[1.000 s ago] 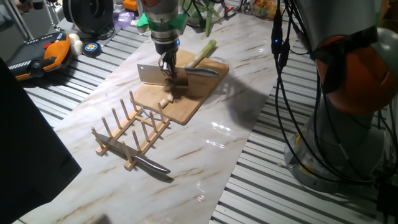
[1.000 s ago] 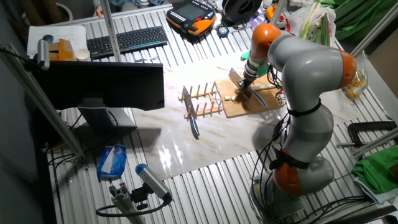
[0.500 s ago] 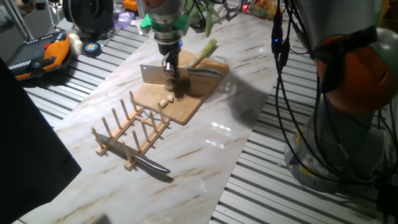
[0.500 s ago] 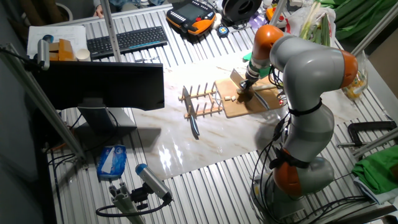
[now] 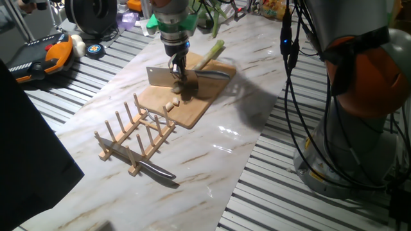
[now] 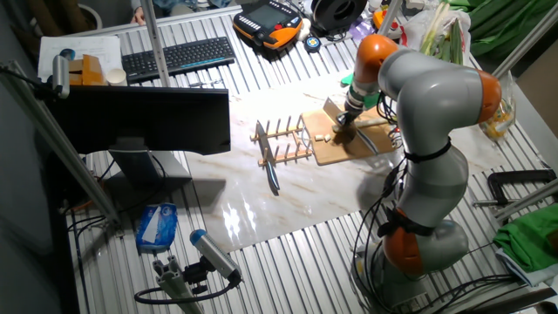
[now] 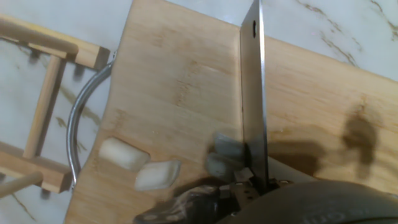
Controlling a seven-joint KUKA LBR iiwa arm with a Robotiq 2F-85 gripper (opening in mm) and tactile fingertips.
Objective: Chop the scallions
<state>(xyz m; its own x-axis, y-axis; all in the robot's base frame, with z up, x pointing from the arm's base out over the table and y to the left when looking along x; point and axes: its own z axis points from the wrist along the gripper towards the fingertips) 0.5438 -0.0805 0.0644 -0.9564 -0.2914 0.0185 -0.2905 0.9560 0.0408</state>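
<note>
**Scallions: chopping is underway, with most of the stalk left**

The scallions (image 5: 207, 54) are lying on the wooden cutting board (image 5: 192, 109), with the green end reaching past the board's far edge. Going left to right in the one fixed view: the wooden peg rack (image 5: 138, 138) is standing on the marble table (image 5: 212, 167) with a spare knife (image 5: 154, 171) lying along its near side. Next, two cut chunks (image 5: 171, 104) are resting near the board's left edge, just beside the rack. Then the cleaver (image 5: 159, 76) is hanging blade-down over the board, gripped by the top of its blade in the gripper (image 5: 177, 69), whose fingers are clamping the tool. To the right, the uncut stalk is running up and away from the blade.

In the hand view, the two chunks (image 7: 140, 165) are sitting at lower left, a third whitish piece (image 7: 219, 163) is lying right against the blade (image 7: 254, 93), and the board is showing bare on the blade's right side. Whether the edge is touching the wood cannot be told.

Judging by this, only the white root end is getting cut so far: three pieces are done, while the pale green length and leafy tops are waiting for many more strokes.
</note>
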